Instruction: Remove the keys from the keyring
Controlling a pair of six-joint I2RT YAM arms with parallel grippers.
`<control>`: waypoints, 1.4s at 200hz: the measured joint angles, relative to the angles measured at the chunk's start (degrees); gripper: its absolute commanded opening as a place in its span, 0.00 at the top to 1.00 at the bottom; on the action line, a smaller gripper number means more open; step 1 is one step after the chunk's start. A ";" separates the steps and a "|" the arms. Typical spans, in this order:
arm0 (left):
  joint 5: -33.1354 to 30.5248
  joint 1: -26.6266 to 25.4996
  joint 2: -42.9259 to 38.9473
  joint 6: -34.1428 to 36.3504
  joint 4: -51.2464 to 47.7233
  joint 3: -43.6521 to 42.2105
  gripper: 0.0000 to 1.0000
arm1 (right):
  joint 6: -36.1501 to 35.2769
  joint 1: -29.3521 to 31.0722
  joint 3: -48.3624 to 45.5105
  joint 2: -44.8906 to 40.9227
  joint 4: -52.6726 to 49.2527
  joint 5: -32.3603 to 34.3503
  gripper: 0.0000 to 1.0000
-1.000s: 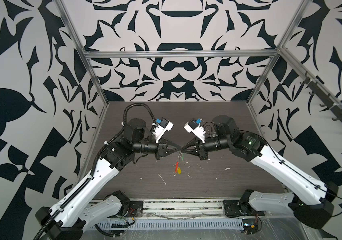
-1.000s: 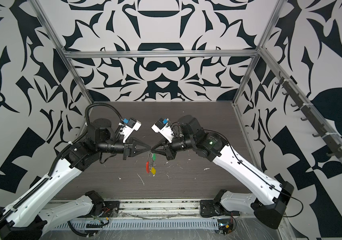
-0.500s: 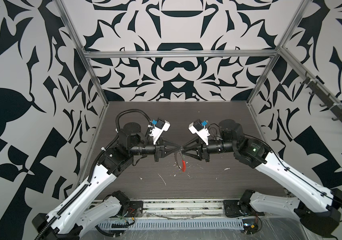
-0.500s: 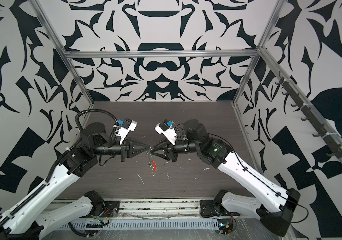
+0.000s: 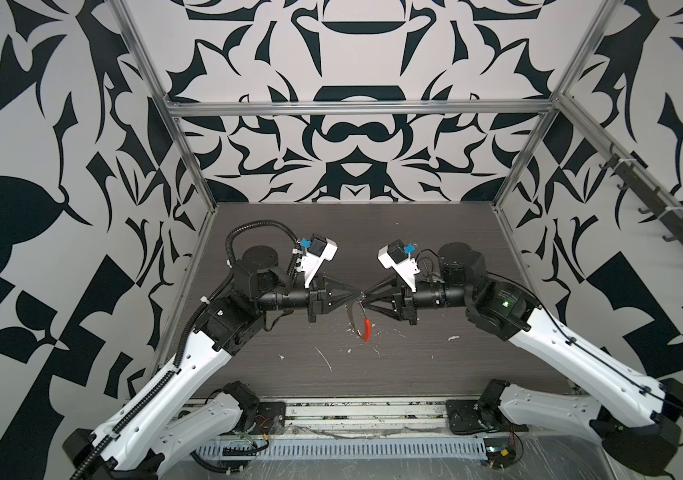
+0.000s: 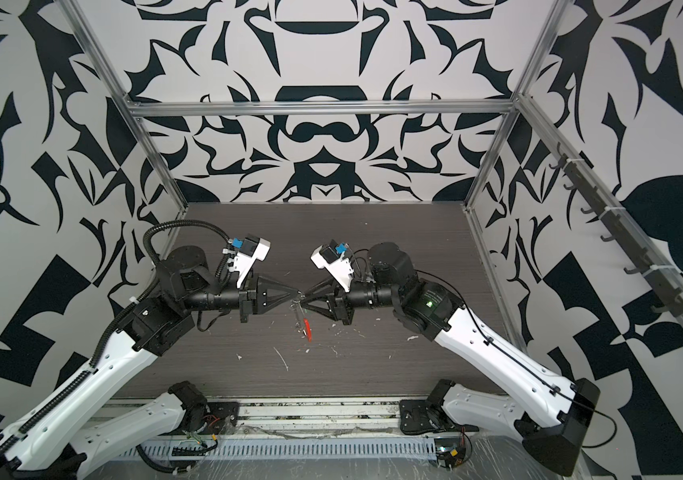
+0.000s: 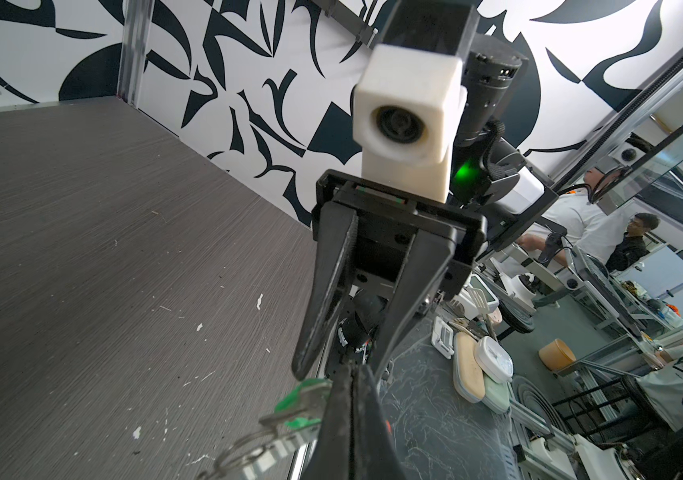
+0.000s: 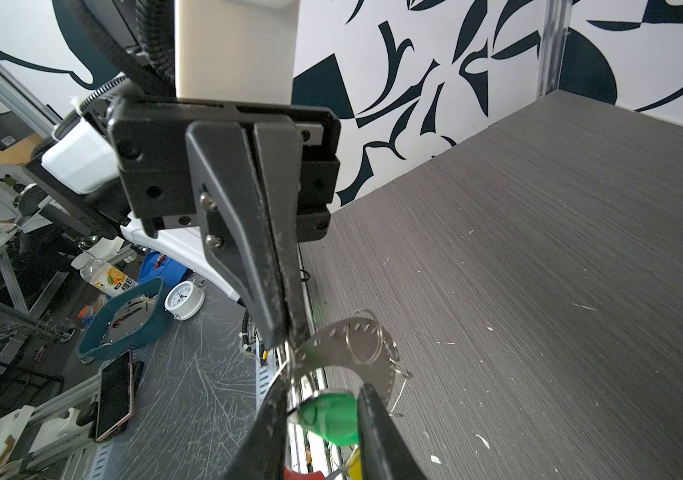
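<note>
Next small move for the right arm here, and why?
Probably close the right gripper firmly on the green key before any pull. In the right wrist view its jaws straddle that key, but whether they grip isn't clear. The left gripper is shut on the keyring by its strip, so the ring looks braced.

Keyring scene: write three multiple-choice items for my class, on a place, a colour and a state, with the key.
1. Where is the keyring's red end? A on the back wall; B hanging below the meeting pincer tips; C inside a box.
2. What colour is the key between the right pincer's fingers? A blue; B green; C white.
3. The left pincer is: A wide open; B out of view; C shut on the keyring.
Answers: B, it dangles under them in both top views; B, the green key shows in the right wrist view; C, closed jaws pinch the keyring there.
</note>
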 measured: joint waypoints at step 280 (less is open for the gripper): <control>-3.80 0.00 -2.10 -1.70 1.40 -2.10 1.00 | -2.01 6.84 -0.37 1.29 -0.79 11.06 1.00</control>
